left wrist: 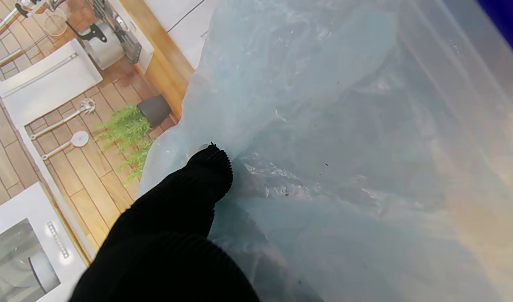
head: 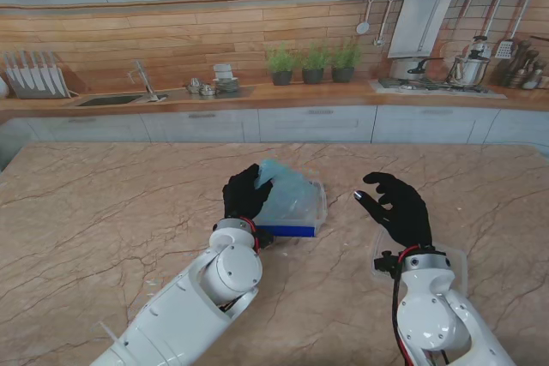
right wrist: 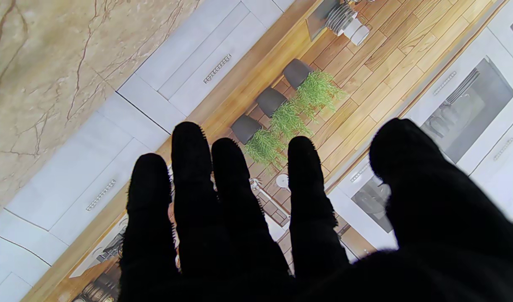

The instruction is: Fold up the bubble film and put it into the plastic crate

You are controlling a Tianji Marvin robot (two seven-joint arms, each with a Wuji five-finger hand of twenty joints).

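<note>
- Left hand (head: 244, 195): opening at the bubble film (head: 287, 195), touching its left side; the wrist view shows one gloved fingertip (left wrist: 210, 165) pressed into the film.
- Bubble film: bunched, pale blue, standing up out of the plastic crate (head: 319, 212), its peak above the rim.
- Plastic crate: clear walls with a blue edge, mid-table, just right of the left hand.
- Right hand (head: 399, 207): holds nothing, fingers (right wrist: 189, 167) spread, raised over the table (head: 103, 212) right of the crate, apart from it.
</note>
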